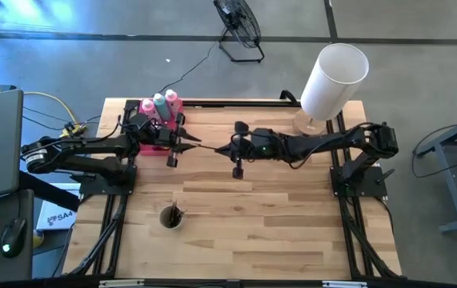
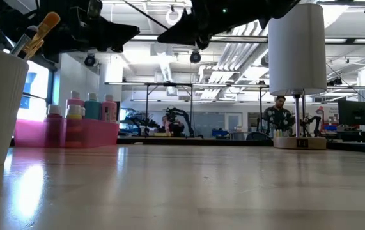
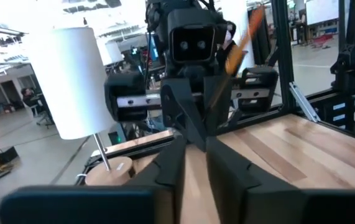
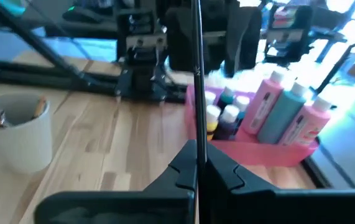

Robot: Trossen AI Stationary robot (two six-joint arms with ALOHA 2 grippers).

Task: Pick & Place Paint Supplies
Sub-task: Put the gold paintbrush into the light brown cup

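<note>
A thin brush with a dark shaft and an orange-brown end is held above mid-table. My right gripper is shut on it. My left gripper faces it nearly tip to tip, and its fingers stand slightly apart. Behind the left gripper, two pink bottles and one teal bottle and small paint pots stand in the pink tray. A white cup with more brushes stands upright on the table toward the near edge. My right gripper pinches the brush's dark shaft between its two fingers, near the shaft's lower end. The fingers come roughly level from the table's right. The brush is lifted clear and slants up toward the left arm. My left gripper: I cannot tell whether its fingers touch the brush.
A big white lampshade on a round wooden base stands at the far right corner. A laptop and cables lie off the table's left edge. The wooden tabletop shows bare to the right of the cup.
</note>
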